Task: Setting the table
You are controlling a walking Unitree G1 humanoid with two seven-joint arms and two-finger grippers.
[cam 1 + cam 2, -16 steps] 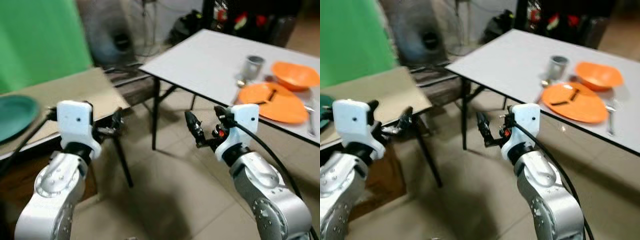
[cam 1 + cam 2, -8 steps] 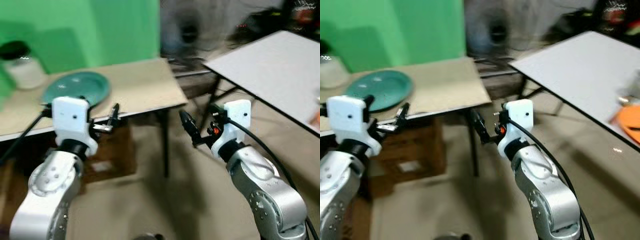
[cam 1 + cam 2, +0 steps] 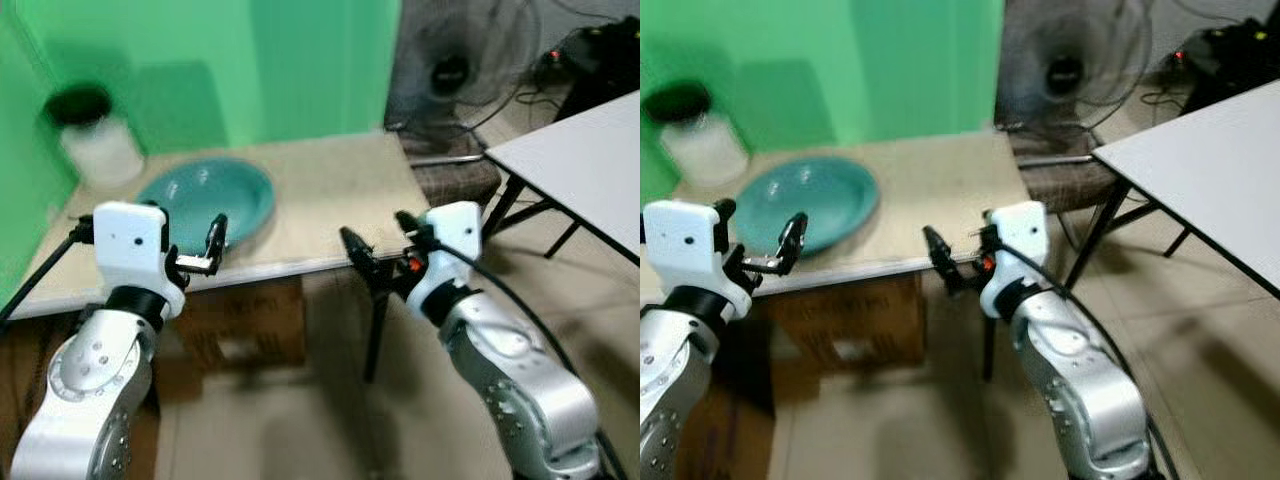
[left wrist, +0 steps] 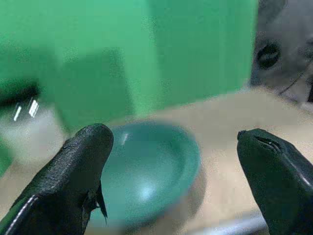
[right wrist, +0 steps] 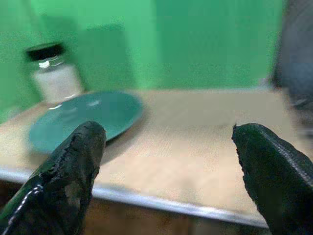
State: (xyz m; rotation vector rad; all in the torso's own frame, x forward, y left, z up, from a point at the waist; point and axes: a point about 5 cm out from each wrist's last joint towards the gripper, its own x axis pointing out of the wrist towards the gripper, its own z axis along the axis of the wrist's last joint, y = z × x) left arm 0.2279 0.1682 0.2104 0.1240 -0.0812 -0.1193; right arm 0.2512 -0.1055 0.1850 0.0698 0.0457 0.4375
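Green backdrop (image 3: 250, 70) behind a tan table (image 3: 330, 200). On it a teal plate (image 3: 205, 200), glossy, shallow, round, plain, sitting at about 10 o'clock on the tabletop near the front edge. White jar (image 3: 95, 150) with a black lid at 9 o'clock of the plate, just beside it; no readable label or writing anywhere. Cardboard box (image 3: 245, 325) under the table. Fan (image 3: 455, 70) at 1 o'clock behind the table. White table (image 3: 580, 165) corner at 3 o'clock.

Left gripper (image 3: 212, 248) hangs at the table's front edge, at 6 o'clock of the plate, jaws spread wide, nothing held. Right gripper (image 3: 375, 260) sits in front of the table edge, at 4 o'clock of the plate, well apart from it, jaws spread, empty.
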